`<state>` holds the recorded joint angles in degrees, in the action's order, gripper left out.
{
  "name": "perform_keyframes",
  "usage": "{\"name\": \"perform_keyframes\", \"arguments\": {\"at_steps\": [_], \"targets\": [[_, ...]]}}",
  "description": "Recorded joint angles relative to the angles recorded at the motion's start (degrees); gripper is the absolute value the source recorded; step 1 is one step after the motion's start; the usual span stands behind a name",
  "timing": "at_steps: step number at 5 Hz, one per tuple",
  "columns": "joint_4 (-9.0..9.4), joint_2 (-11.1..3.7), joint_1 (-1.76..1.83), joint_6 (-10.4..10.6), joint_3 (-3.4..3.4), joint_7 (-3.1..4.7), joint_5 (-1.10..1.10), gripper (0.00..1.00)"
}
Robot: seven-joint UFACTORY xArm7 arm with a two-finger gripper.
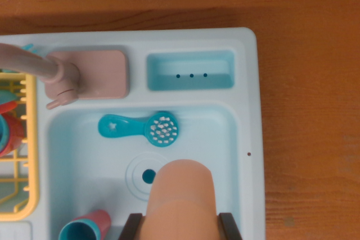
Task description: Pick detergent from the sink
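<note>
The detergent [181, 192] is a peach-orange bottle, seen from above at the bottom centre of the wrist view. It stands over the light-blue sink basin [84, 161], just right of the drain [148, 176]. My gripper [181, 226] is shut on it, with one dark finger [131, 227] against its left side and the other [231, 226] against its right side. The bottle's lower part is hidden below the picture's edge.
A teal dish brush [139, 127] lies at the basin's far side. A pink-and-teal cup [85, 227] lies at the basin's near left. The pink faucet [62, 77] and a teal soap tray [190, 72] sit behind the basin. A yellow dish rack [29, 155] stands at left. Wooden table [309, 111] surrounds the sink.
</note>
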<state>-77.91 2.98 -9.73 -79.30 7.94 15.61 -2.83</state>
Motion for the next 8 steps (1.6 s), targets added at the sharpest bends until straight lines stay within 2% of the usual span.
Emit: {"name": "perform_keyframes", "arguments": {"at_steps": [1, 2, 3, 8], "targets": [[-1.23, 0.47, 0.01, -1.7, 0.01, -0.17, 0.15, 1.0], [-1.23, 0.47, 0.01, -1.7, 0.01, -0.17, 0.15, 1.0], [-2.23, 0.85, 0.02, -3.1, 0.03, -0.3, 0.26, 1.0], [-3.48, 1.32, 0.04, -4.8, 0.04, -0.47, 0.41, 1.0]]}}
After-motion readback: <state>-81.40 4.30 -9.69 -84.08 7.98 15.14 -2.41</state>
